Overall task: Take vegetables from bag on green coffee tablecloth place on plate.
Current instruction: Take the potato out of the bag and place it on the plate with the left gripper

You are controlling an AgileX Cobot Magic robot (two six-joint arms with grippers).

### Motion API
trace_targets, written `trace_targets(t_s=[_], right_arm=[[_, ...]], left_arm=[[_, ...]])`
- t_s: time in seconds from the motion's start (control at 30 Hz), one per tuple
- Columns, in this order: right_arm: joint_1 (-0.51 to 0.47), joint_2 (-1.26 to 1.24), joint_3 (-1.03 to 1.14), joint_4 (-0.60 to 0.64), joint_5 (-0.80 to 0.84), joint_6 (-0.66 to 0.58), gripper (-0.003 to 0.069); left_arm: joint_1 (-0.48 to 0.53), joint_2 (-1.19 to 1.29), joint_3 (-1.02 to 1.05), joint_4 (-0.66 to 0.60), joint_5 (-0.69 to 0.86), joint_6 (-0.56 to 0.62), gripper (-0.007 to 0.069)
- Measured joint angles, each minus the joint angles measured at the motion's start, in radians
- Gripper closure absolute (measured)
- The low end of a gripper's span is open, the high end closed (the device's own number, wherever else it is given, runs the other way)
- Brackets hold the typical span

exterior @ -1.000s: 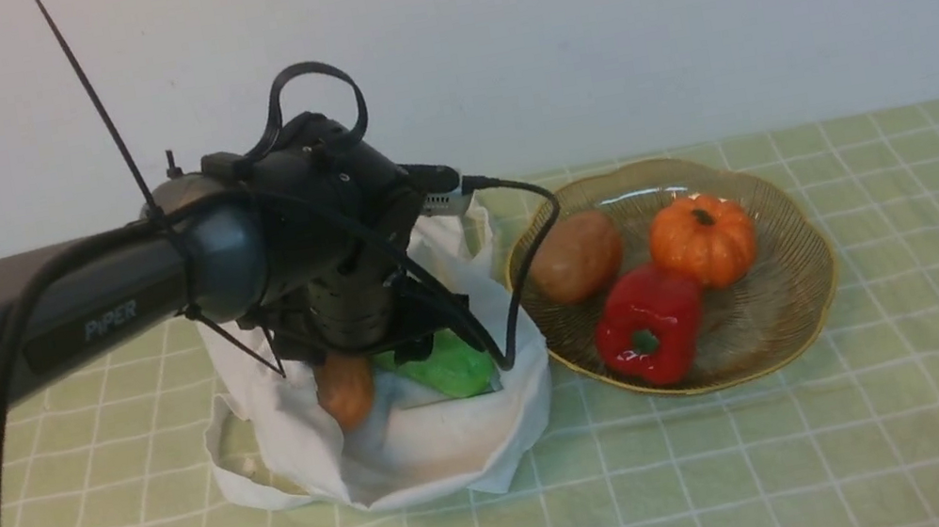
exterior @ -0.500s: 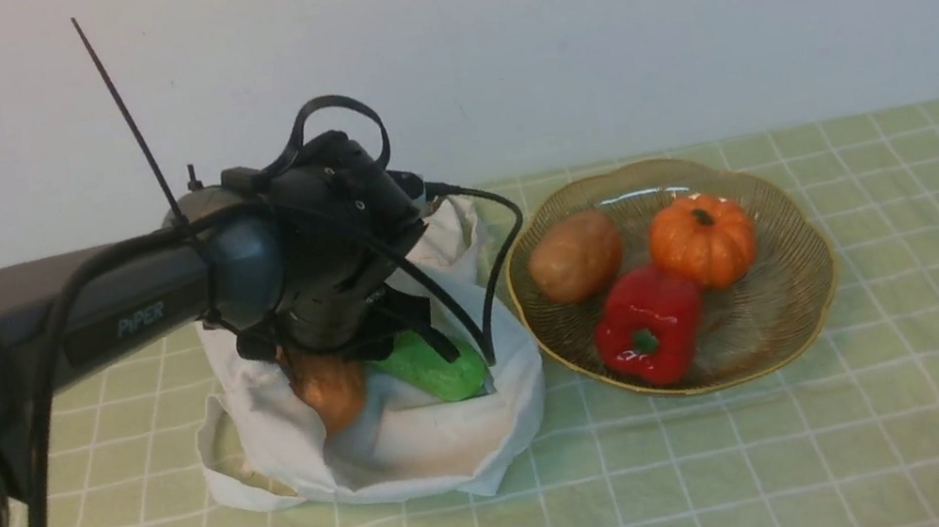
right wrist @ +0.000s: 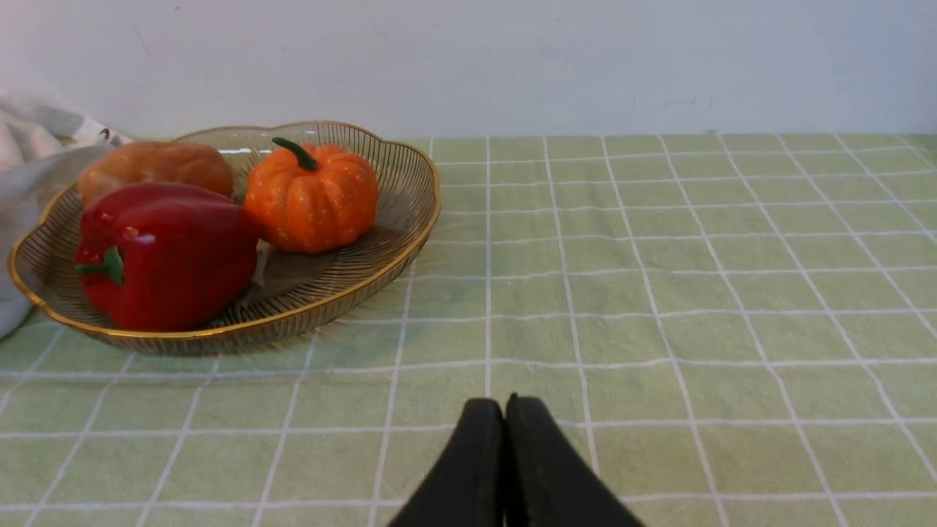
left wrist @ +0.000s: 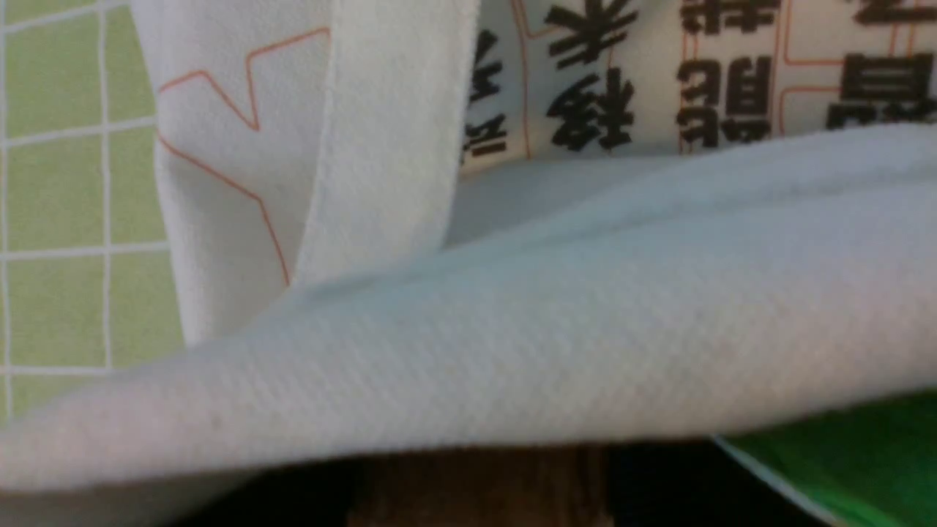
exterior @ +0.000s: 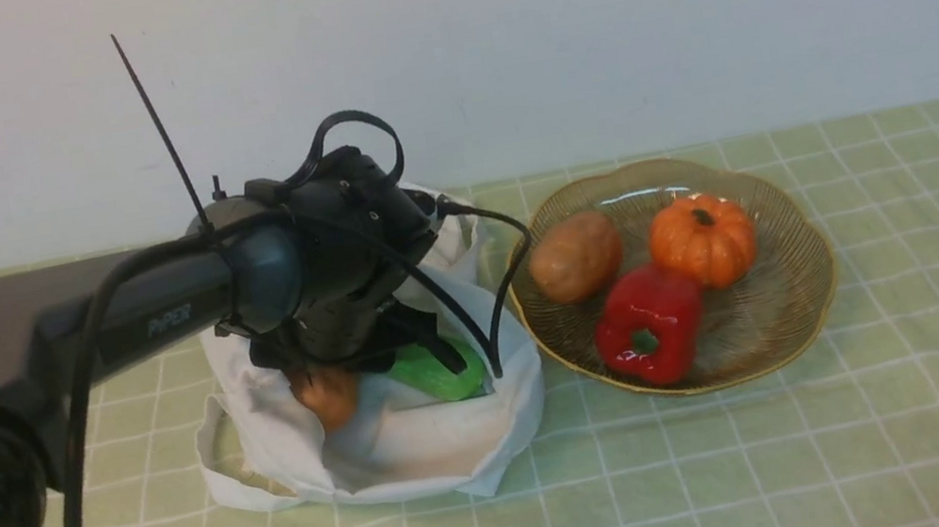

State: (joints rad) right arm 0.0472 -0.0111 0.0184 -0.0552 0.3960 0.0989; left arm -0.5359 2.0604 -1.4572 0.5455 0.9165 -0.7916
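We note glossy green cucumber (exterior: pixel 428 375), brown potato (exterior: pixel 327 395) inside white bag (exterior: pixel 424 448); left gripper (exterior: pixel 375 356) buried there, partly open; right gripper (right wrist: pixel 505 439) closed.

The bag (exterior: pixel 423 443) lies on the tablecloth (exterior: pixel 751 464), just left of the plate (exterior: pixel 808 321). Inside it a potato (exterior: pixel 328 397) is left of the cucumber (exterior: pixel 429 375). On the plate, a second potato (exterior: pixel 575 257) and a pumpkin (exterior: pixel 702 242) lie behind a pepper (exterior: pixel 649 324).

Gold wire plate (right wrist: pixel 401 192) holding red pepper (right wrist: pixel 165 252) nearest, brown potato (right wrist: pixel 157 167) and orange pumpkin (right wrist: pixel 311 194) farther back, white bag (right wrist: pixel 29 146) just beside its left rim, green checked tablecloth (right wrist: pixel 695 278), right gripper (right wrist: pixel 505 411) with black jaws pressed together
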Motion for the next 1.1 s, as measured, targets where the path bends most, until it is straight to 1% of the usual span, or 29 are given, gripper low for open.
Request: trace_targets(t_s=[0.07, 0.1, 0.13, 0.17, 0.2, 0.23, 0.33, 0.4, 0.43, 0.47, 0.53, 0.63, 0.67, 0.73, 0.8, 0.83, 0.9, 0.97, 1.1], right_arm=[[0.0, 0.0, 0.0, 0.0, 0.0, 0.0, 0.0674], [0.0, 0.0, 0.0, 0.0, 0.0, 0.0, 0.0674], [0.0, 0.0, 0.0, 0.0, 0.0, 0.0, 0.0674], [0.0, 0.0, 0.0, 0.0, 0.0, 0.0, 0.0674], [0.0, 0.0, 0.0, 0.0, 0.0, 0.0, 0.0674], [0.0, 0.0, 0.0, 0.0, 0.0, 0.0, 0.0674], [0.0, 0.0, 0.0, 0.0, 0.0, 0.0, 0.0674], [0.0, 0.0, 0.0, 0.0, 0.0, 0.0, 0.0674], [0.0, 0.0, 0.0, 0.0, 0.0, 0.0, 0.0674], [0.0, 0.0, 0.0, 0.0, 0.0, 0.0, 0.0674], [0.0, 0.0, 0.0, 0.0, 0.0, 0.0, 0.0674], [0.0, 0.0, 0.0, 0.0, 0.0, 0.0, 0.0674], [0.0, 0.0, 0.0, 0.0, 0.0, 0.0, 0.0674], [0.0, 0.0, 0.0, 0.0, 0.0, 0.0, 0.0674], [0.0, 0.0, 0.0, 0.0, 0.0, 0.0, 0.0674], [0.0, 0.0, 0.0, 0.0, 0.0, 0.0, 0.0674], [0.0, 0.0, 0.0, 0.0, 0.0, 0.0, 0.0674], [0.0, 0.0, 0.0, 0.0, 0.0, 0.0, 0.0674], [0.0, 0.0, 0.0, 0.0, 0.0, 0.0, 0.0674]], left_arm=[[0.002, -0.01, 0.0, -0.033, 0.002, 0.028, 0.022], [0.001, -0.032, 0.003, -0.097, 0.006, 0.07, 0.022], [-0.002, -0.049, 0.005, -0.13, 0.012, 0.095, 0.022], [-0.003, -0.053, 0.005, -0.135, 0.012, 0.1, 0.022], [-0.008, -0.091, 0.006, -0.177, 0.023, 0.145, 0.022], [-0.01, -0.096, 0.006, -0.189, 0.025, 0.156, 0.022], [-0.024, -0.199, 0.006, -0.285, 0.054, 0.243, 0.022], [-0.024, -0.256, 0.006, -0.347, 0.058, 0.265, 0.022], [-0.024, -0.261, 0.006, -0.354, 0.057, 0.265, 0.022], [-0.024, -0.299, 0.006, -0.402, 0.042, 0.271, 0.022], [-0.024, -0.328, 0.006, -0.475, -0.013, 0.277, 0.022], [-0.024, -0.336, 0.006, -0.564, -0.147, 0.286, 0.022], [-0.025, -0.325, 0.006, -0.623, -0.245, 0.296, 0.022], [-0.025, -0.295, 0.006, -0.693, -0.366, 0.31, 0.022], [-0.025, -0.276, 0.006, -0.722, -0.406, 0.317, 0.022], [-0.025, -0.24, 0.005, -0.763, -0.5, 0.329, 0.022], [-0.025, -0.215, -0.002, -0.779, -0.53, 0.334, 0.022], [-0.025, -0.132, -0.045, -0.8, -0.568, 0.358, 0.022], [-0.025, -0.045, -0.101, -0.804, -0.581, 0.377, 0.022]])
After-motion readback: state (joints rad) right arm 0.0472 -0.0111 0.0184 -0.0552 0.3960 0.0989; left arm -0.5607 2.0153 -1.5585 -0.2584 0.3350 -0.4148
